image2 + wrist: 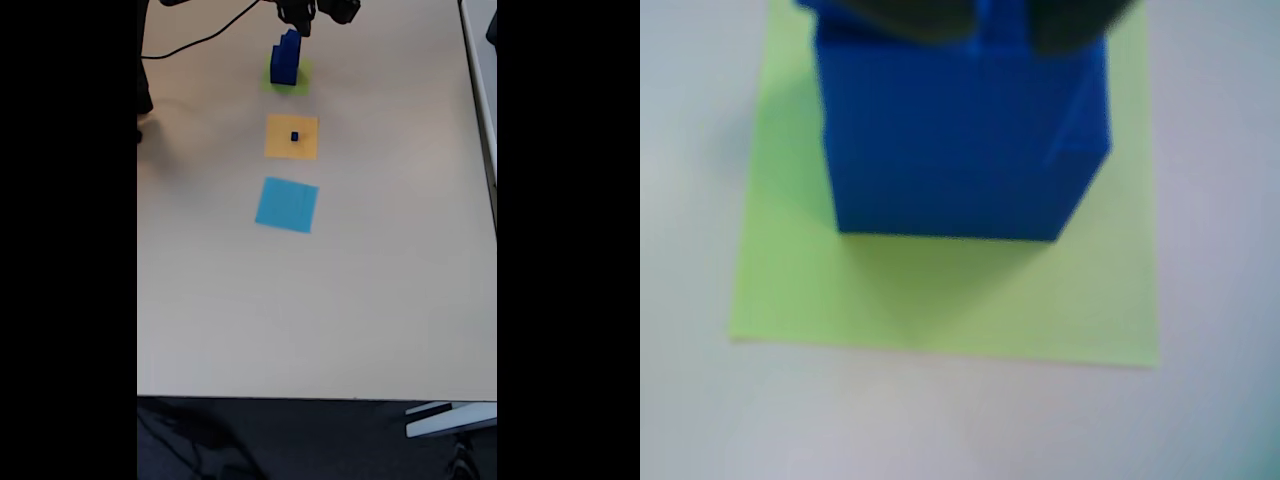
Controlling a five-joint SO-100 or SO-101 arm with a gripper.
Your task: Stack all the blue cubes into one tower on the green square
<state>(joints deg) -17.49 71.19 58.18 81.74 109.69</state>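
Cubes: tiny one [294,136] on orange square [291,146] mid-table, beyond light-blue square [287,204]. Farther, blue stack [285,58] on green square [288,84] near far edge; big cube [960,140] on green [940,300] in wrist view. Gripper [312,18] just above stack; finger spread unreadable.

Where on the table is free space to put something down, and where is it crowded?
In the fixed view, the table is bare from the light-blue square down to the near edge, and along both sides of the squares. Crowded: the far edge, where the blue tower stands on the green square under the claw. A tiny cube sits on the orange square.
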